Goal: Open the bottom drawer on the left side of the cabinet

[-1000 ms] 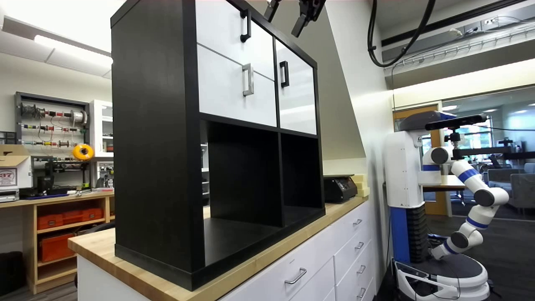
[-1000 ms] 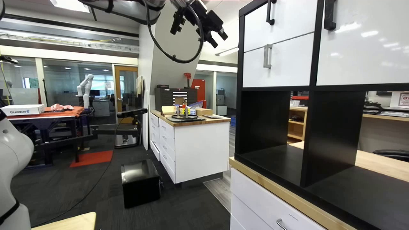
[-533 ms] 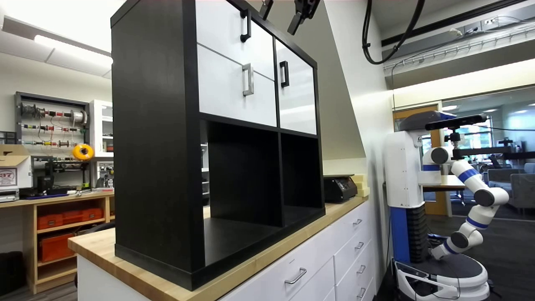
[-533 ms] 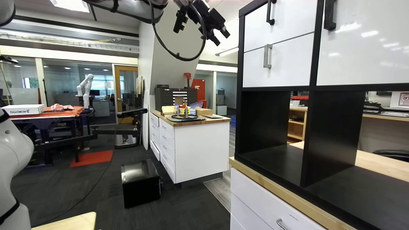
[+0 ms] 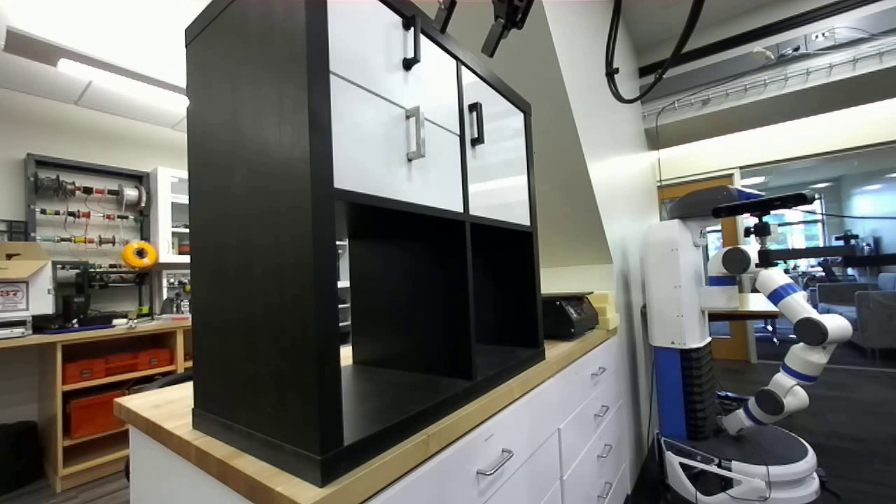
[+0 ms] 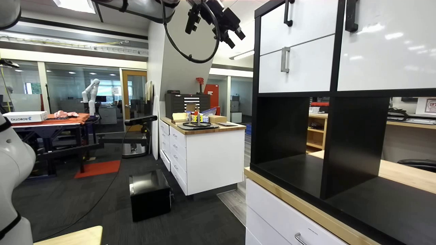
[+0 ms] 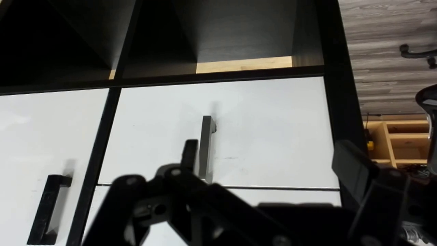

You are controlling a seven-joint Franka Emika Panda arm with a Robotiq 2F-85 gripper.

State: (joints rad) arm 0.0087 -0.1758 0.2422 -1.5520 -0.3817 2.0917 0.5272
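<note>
Cabinet (image 5: 252, 210) stands on the counter (image 5: 157, 402). Bottom drawer (image 5: 378, 150) sits flush and shut, lower of the left pair in the upper row. Gripper (image 7: 266, 153) spread wide, nothing held, clear of the grey handle (image 7: 205, 147). Judged: pull not begun; approach, grasp and opening remain.

Arm (image 6: 15, 160), rounded, pale grey: is being ringed by black bands (image 6: 11, 225) and marked by a small round recess (image 6: 9, 140). Cable (image 6: 199, 62), black: is being worn in a loop. Gripper (image 7: 271, 163), black, jointed: is being studded with pale screw heads (image 7: 175, 172) and tipped by dark, blocky fingertips (image 7: 351, 167).
</note>
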